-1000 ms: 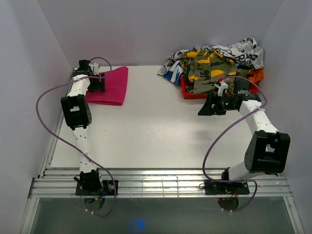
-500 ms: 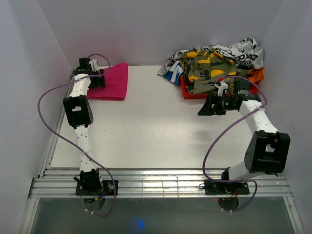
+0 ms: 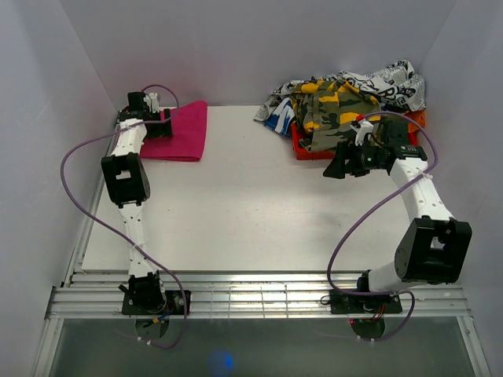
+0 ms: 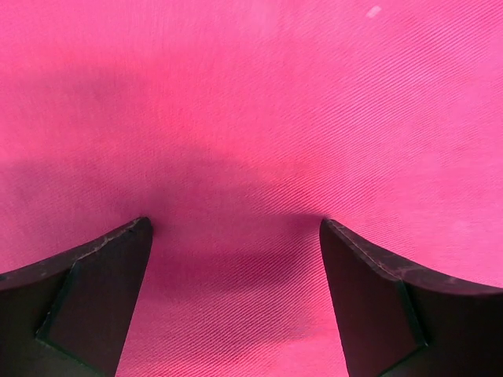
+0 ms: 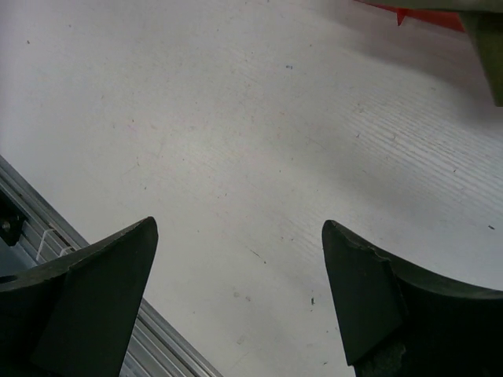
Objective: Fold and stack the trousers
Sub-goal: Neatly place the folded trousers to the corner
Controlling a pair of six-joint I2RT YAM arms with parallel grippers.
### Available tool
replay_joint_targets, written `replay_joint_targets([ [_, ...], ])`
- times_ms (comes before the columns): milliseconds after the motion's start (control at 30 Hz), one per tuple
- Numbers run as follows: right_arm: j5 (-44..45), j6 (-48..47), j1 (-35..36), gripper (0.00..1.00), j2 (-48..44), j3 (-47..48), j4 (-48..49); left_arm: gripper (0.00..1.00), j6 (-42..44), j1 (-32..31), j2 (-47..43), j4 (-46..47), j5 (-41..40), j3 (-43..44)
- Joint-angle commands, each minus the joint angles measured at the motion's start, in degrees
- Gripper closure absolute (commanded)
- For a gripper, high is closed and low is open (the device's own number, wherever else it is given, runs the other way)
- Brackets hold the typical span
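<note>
The left gripper (image 4: pixel 234 229) stands wide over the folded trousers (image 3: pixel 185 133) at the far left corner of the table (image 3: pixel 236 212), pinching nothing. As it lifts off, a finger could snag the cloth and undo the fold. The right gripper (image 5: pixel 240 228), also wide, hovers near the clothes pile (image 3: pixel 346 98) and might drag several garments.

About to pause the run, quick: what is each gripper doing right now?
Left gripper: jaws open over the folded trousers, holding nothing.
Right gripper: jaws open above the table, holding nothing.
</note>
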Motion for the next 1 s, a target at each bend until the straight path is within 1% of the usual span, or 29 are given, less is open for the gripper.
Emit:
replay_joint_targets([
  [0, 1.89, -2.15, -0.38, 0.1, -3.8, 3.3, 1.18, 0.02, 1.89, -0.74, -9.59, 3.37, 2.63, 4.89],
  [33, 1.98, -1.98, -0.38, 0.1, -4.41, 3.47, 1.18, 0.02, 1.72, -0.74, -11.44, 4.77, 2.45, 3.42],
  [67, 2.15, -2.06, -0.38, 0.1, -4.86, 3.56, 1.18, 0.02, 1.46, -0.74, -13.55, 9.13, 2.28, 1.58],
  [100, 2.42, -2.06, -0.38, 0.1, -5.73, 3.56, 1.26, 0.02, 1.11, -0.74, -18.53, 11.79, 2.27, -0.7],
  [133, 3.99, -2.06, -0.38, 0.1, -6.35, 3.65, 1.26, 0.02, 1.11, -0.74, -21.1, 14.34, 2.62, -3.16],
  [167, 5.57, -2.15, -0.38, 0.1, -6.79, 4.09, 1.18, 0.02, 1.02, -0.74, -23.39, 18.63, 2.89, -7.45],
  [200, 7.15, -2.24, -0.47, 0.1, -7.75, 4.44, 1.18, 0.02, 0.67, -0.74, -27.42, 20.24, 3.5, -8.89],
  [233, 8.82, -2.24, -0.47, 0.1, -8.37, 4.88, 1.09, 0.02, 0.15, -0.65, -28.68, 20.86, 4.11, -9.51],
  [300, 12.51, -2.68, -0.99, 0.1, -10.91, 6.46, 0.3, 0.02, -0.3, -0.74, -30.0, 16.85, 6.04, -6.81],
  [333, 15.66, -2.85, -1.34, 0.1, -12.06, 6.9, 0.12, 0.02, -1.34, -0.74, -30.62, 11.17, 6.23, -5.4],
  [367, 17.43, -3.11, -1.52, 0.1, -13.02, 7.34, -0.31, 0.02, -1.61, -0.74, -30.8, 8.07, 6.32, -2.43],
  [400, 18.84, -3.38, -1.7, 0.1, -15.12, 7.43, -0.32, 0.02, -1.62, -0.74, -31.15, 4.64, 7.54, -1.44],
  [433, 21.38, -3.82, -1.87, 0.1, -16.27, 7.08, -0.4, 0.02, -0.23, -0.74, -32.63, -0.96, 8.24, -1.34],
  [467, 21.84, -4.6, -1.96, 0.1, -17.42, 6.47, -0.84, 0.02, 0.75, -0.74, -33.77, -3.19, 8.86, -1.95],
  [533, 19.75, -8.46, -2.05, 0.1, -21.02, 3.66, -2.16, 0.02, 2.33, -0.74, -37.02, -7.93, 9.91, -8.34],
  [567, 18.43, -9.78, -2.05, 0.1, -22.25, 2.43, -2.95, 0.02, 4.43, -0.74, -41.39, -9.0, 10.79, -11.77],
  [600, 17.11, -12.06, -2.05, 0.1, -24.7, 1.2, -4.87, 0.02, 5.75, -0.74, -43.87, -10.23, 12.19, -19.2],
  [633, 14.92, -12.95, -2.05, 0.1, -25.94, -1.25, -5.84, 0.02, 7.16, -0.74, -46.85, -10.68, 14.73, -24.06],
  [667, 14.03, -13.83, -1.96, 0.1, -26.91, -2.58, -6.81, 0.02, 8.74, -0.65, -53.49, -10.16, 15.62, -29.15],
  [700, 13.15, -14.62, -1.96, 0.1, -28.66, -3.81, -8.65, 0.02, 9.28, -0.65, -56.78, -9.55, 16.07, -34.08],
  [733, 11.92, -16.63, -1.96, 0.1, -29.37, -6.08, -9.62, 0.02, 10.24, -0.74, -59.86, -9.11, 16.86, -42.83],
  [767, 11.56, -17.78, -1.96, 0.1, -30.08, -7.23, -10.5, 0.02, 11.2, -0.74, -62.76, -9.36, 18.95, -46.66],
  [800, 11.56, -18.75, -1.96, 0.1, -31.39, -8.38, -11.12, 0.02, 12.0, -0.74, -67.92, -9.37, 19.06, -50.17],
  [833, 12.08, -19.89, -1.96, 0.1, -31.92, -9.43, -11.82, 0.02, 12.27, -0.65, -70.15, -9.28, 18.97, -56.21],
  [867, 12.61, -20.43, -1.96, 0.1, -32.37, -11.18, -12.18, 0.02, 12.7, -0.74, -72.26, -9.28, 18.63, -58.8],
  [900, 12.88, -21.04, -1.96, 0.1, -33.15, -11.81, -12.53, 0.02, 13.49, -0.74, -76.2, -9.1, 18.27, -61.17],
  [967, 13.49, -22.36, -1.96, 0.1, -33.86, -13.3, -13.76, 0.02, 14.02, -0.74, -79.65, -8.23, 17.31, -66.79],
])
